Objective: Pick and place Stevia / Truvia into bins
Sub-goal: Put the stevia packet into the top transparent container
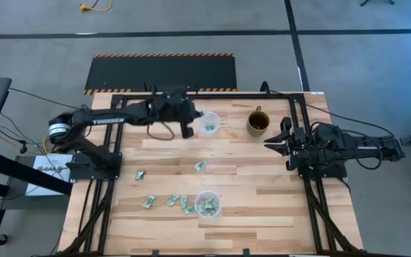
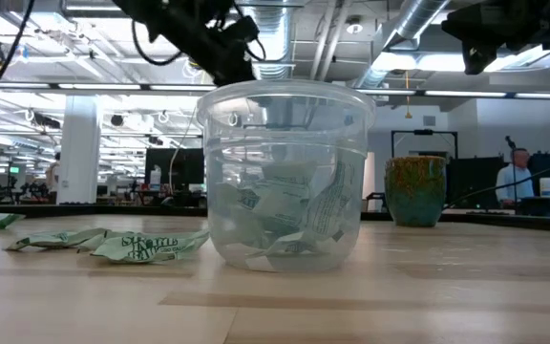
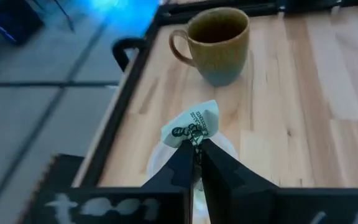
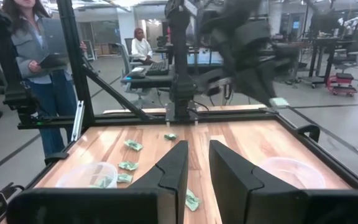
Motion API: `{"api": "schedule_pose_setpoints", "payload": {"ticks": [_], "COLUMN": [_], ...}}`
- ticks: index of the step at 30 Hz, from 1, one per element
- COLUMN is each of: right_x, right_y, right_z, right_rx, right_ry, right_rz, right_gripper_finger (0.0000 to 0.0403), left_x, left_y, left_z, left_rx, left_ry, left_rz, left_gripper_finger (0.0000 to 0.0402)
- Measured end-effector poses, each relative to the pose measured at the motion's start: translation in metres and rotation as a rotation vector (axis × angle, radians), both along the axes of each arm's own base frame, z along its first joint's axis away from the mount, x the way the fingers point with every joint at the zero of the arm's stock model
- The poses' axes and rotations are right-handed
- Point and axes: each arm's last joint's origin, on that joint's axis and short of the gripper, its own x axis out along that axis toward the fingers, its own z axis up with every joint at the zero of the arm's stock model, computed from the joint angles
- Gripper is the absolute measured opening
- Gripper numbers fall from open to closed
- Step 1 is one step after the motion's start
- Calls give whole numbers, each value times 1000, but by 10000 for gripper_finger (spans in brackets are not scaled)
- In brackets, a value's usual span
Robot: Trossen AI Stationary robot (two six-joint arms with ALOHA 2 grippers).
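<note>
The left gripper [image 3: 196, 157] was clamped on a Stevia packet [image 3: 192, 124], carrying it just above the far bin [image 1: 210, 123]. Next would likely be centring over it and releasing. The right gripper [image 4: 197, 163] waited slightly parted, holding nothing.

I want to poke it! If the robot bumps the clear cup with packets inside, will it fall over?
Probably it slides rather than tips: the clear cup looks wide and squat, standing flat on the table. It seems light, thin plastic holding only a few paper packets, so a small push could move it easily.
</note>
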Motion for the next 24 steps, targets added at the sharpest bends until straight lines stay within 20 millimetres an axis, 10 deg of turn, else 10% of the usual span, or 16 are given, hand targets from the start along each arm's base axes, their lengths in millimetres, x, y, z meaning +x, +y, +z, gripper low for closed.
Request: {"api": "schedule_pose_setpoints", "payload": {"ticks": [24], "right_x": [0], "right_y": [0], "right_z": [0], "right_rx": [0], "right_ry": [0], "right_rz": [0], "right_gripper_finger": [59], "left_x": [47], "left_y": [50], "left_z": [-38], "left_rx": [-249], "left_ry": [227], "left_rz": [-2], "left_gripper_finger": [7]}}
